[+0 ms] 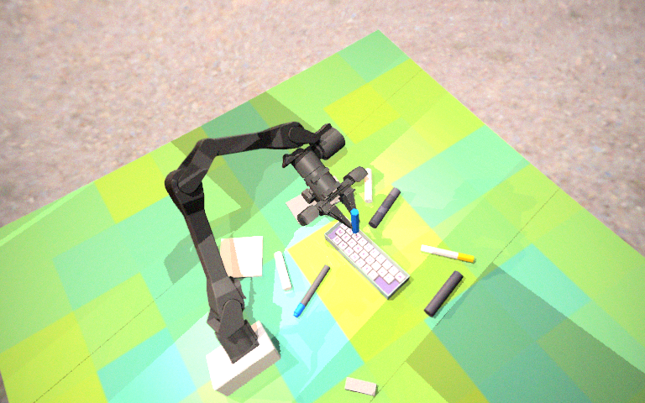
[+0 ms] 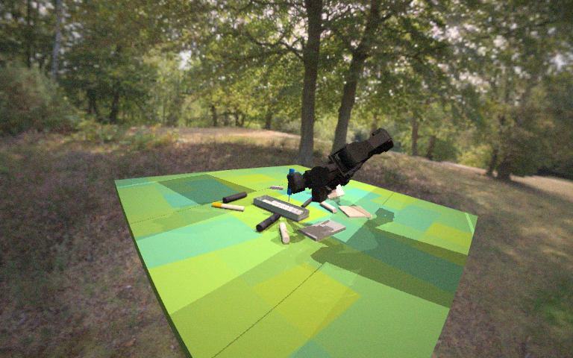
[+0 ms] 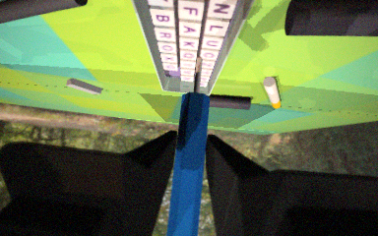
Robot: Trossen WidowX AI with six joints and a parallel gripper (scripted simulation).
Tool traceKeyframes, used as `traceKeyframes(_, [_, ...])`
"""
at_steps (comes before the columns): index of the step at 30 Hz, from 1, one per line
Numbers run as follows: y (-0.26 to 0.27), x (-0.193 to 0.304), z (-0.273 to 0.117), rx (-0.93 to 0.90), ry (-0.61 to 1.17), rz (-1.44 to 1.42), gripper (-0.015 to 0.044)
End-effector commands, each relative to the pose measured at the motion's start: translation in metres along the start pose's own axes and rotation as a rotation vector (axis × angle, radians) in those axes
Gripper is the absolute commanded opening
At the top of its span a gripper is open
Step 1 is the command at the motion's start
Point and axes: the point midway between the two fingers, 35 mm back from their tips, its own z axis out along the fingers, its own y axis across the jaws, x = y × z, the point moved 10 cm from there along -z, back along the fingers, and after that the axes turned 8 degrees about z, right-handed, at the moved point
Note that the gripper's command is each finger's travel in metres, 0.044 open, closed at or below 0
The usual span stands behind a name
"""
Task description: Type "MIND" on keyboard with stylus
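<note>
A black robot arm reaches over a patchwork green, yellow and turquoise table outdoors; its gripper is clenched around a blue stylus, held nearly upright with its thin tip pointing down over the end of the keyboard nearer the gripper; whether the tip touches a key, I cannot tell. The keyboard is a narrow gray tray of white keys with purple letters. Around it lie two thick dark rods, a white marker with a yellow end, and a gray pen with a blue end
</note>
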Motion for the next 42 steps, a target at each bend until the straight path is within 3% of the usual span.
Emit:
traceKeyframes(1, [-0.001,0.016,0.028,-0.011,0.002,-0.004,0.0])
traceKeyframes(8, [0.001,0.042,0.066,-0.004,0.008,-0.005,0.0])
traceKeyframes(40, [0.003,0.026,0.077,-0.004,0.007,-0.005,0.0])
traceKeyframes(42, [0.004,0.026,0.077,-0.004,0.007,-0.005,0.0053])
